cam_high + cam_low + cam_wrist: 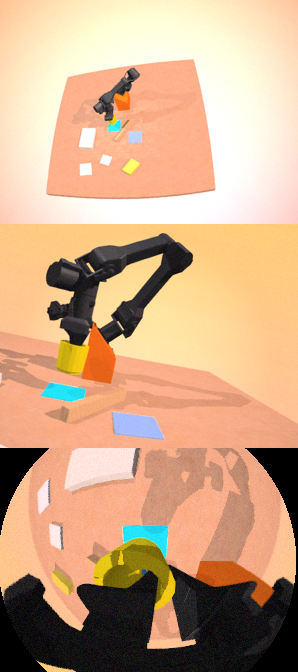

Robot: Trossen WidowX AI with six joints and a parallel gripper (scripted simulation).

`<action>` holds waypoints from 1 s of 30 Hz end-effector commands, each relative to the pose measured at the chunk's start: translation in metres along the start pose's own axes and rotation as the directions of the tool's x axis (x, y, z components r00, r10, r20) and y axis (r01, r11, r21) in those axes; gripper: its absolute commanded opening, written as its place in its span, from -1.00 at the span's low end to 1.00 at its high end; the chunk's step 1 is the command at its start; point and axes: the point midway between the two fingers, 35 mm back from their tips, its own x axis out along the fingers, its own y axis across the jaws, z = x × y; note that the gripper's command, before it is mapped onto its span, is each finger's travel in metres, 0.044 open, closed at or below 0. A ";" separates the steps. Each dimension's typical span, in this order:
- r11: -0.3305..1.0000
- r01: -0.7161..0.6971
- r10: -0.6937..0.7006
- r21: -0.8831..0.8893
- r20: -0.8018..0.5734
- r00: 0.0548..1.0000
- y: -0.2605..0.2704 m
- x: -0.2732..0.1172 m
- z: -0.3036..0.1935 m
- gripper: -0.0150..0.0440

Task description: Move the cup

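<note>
- We've got the yellow cup [72, 357] hanging in the air, upright, off the table [202, 409], just behind the cyan pad [63, 391] and right beside the orange wedge [99, 359].
- The gripper [76, 338] comes straight down onto the cup's rim, fingers clamped on it; in the wrist view the cup [136, 571] sits right in front of the dark fingers, with the cyan pad [144, 536] showing beyond it.
- We can't make out any marbles inside.
- The arm [138, 279] is folded in a sharp elbow, forearm reaching forward, wrist pointing down.
- Counting up: one cup, two pads, cyan and pale blue [136, 425], with one wooden bar [93, 404] between them.
- From above we see three white blocks [87, 137], one yellow block [131, 166], one wedge.
</note>
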 end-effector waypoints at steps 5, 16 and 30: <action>1.000 0.004 -0.004 -0.001 0.001 1.000 -0.001 0.011 0.001 -0.49; 1.000 0.004 -0.004 -0.001 0.001 1.000 -0.001 0.028 0.001 -0.49; 1.000 0.004 -0.004 -0.001 -0.001 1.000 -0.002 0.048 0.001 -0.49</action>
